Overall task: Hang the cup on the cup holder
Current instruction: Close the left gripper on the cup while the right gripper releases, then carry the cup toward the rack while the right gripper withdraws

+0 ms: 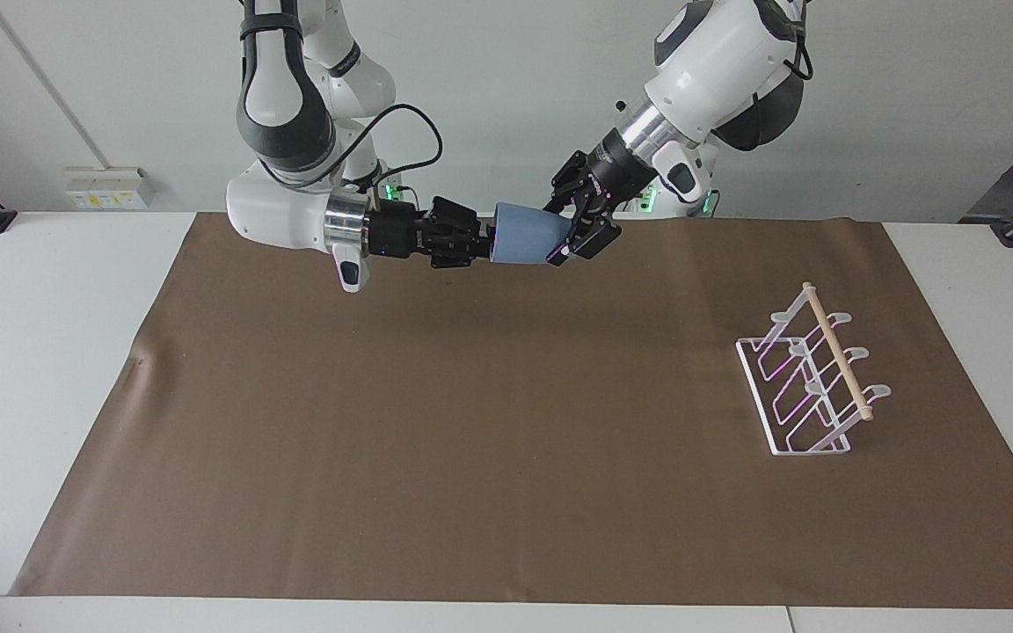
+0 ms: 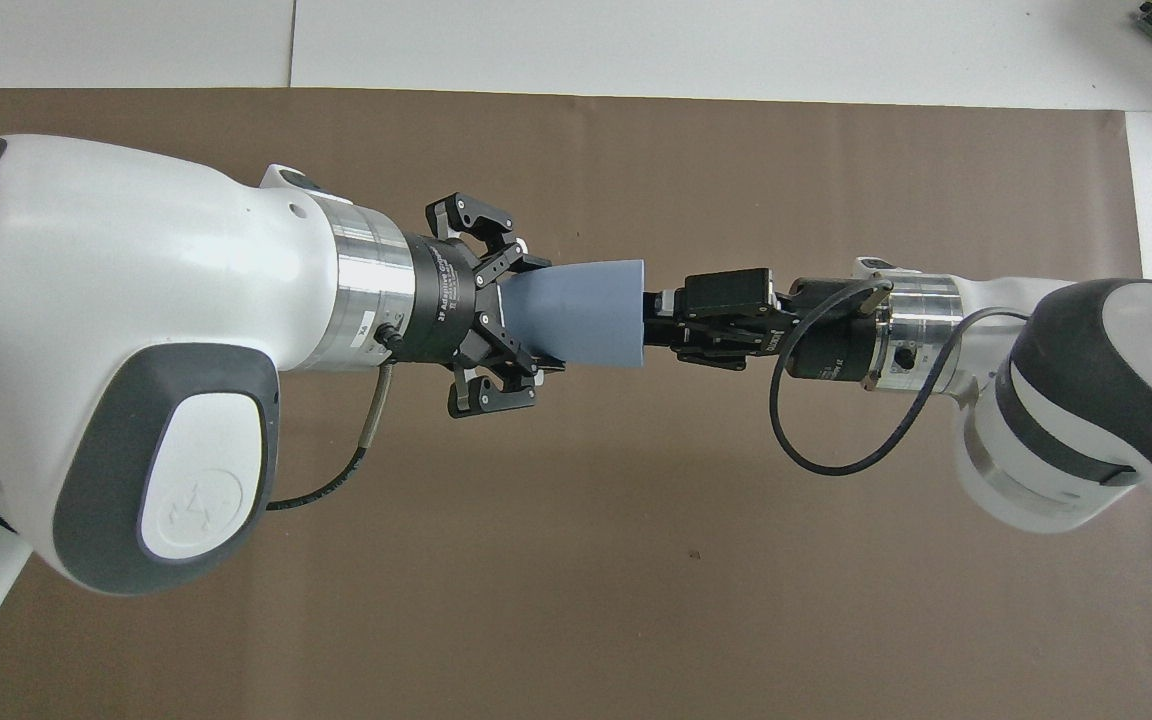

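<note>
The light blue cup point(image 1: 524, 244) point(image 2: 581, 322) lies on its side in the air over the brown mat's edge nearest the robots. My left gripper point(image 1: 579, 234) point(image 2: 521, 330) is shut on its narrow base end. My right gripper point(image 1: 482, 243) point(image 2: 654, 318) is at the cup's wide rim, level with it, and its fingers stand parted. The white wire cup holder point(image 1: 810, 378) with its wooden dowel stands on the mat toward the left arm's end of the table. It does not show in the overhead view.
A brown mat point(image 1: 471, 440) point(image 2: 636, 560) covers most of the white table point(image 1: 32, 352). A black cable point(image 2: 836, 440) loops from the right wrist. Both arms span the mat high, near the robots' edge.
</note>
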Robot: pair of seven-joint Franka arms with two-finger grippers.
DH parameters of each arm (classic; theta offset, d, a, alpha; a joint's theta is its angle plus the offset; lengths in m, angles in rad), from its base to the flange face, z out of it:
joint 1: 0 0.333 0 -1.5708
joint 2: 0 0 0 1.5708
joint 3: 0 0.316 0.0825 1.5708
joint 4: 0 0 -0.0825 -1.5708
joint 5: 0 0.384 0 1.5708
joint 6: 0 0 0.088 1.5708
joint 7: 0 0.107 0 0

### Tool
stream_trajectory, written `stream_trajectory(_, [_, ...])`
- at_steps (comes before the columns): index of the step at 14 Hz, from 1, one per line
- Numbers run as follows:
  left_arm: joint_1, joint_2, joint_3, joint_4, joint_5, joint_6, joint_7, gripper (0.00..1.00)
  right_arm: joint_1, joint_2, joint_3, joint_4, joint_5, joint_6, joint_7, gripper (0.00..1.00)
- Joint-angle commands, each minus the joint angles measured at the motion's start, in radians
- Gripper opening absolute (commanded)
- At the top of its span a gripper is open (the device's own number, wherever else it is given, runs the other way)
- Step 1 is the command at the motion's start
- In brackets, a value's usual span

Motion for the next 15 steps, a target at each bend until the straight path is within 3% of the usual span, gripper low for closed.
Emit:
stream_trajectory(1, [-0.003,-0.029,0.02,-0.026,0.03,-0.031,0.019,0.0,-0.018,-0.024,0.004,-0.023,-0.023,0.007,0.006,0.47])
stream_trajectory(3, [-0.001,-0.032,0.024,-0.028,0.08,-0.049,0.044,0.0,-0.035,-0.021,0.004,-0.023,-0.081,-0.002,0.005,0.47])
stream_trajectory(7, [0.028,-0.047,0.024,-0.064,0.194,-0.052,0.091,0.0,-0.084,-0.02,0.004,-0.01,-0.288,-0.008,0.0,0.72])
stream_trajectory(8, [0.034,-0.05,0.024,-0.074,0.25,-0.057,0.091,0.0,-0.096,-0.021,0.001,-0.006,-0.346,-0.008,0.0,0.9])
stream_trajectory(9, [0.034,-0.053,0.024,-0.077,0.304,-0.057,0.097,0.0,-0.108,-0.02,-0.002,0.003,-0.395,-0.006,0.003,1.0])
stream_trajectory(13, [0.057,-0.069,0.024,-0.112,0.49,-0.081,0.124,0.0,-0.153,-0.011,-0.002,0.046,-0.631,0.013,0.008,1.0])
stream_trajectory(15, [0.057,-0.107,0.024,-0.179,0.586,-0.095,0.154,0.0,-0.15,-0.008,0.0,0.075,-0.789,0.062,0.009,1.0])
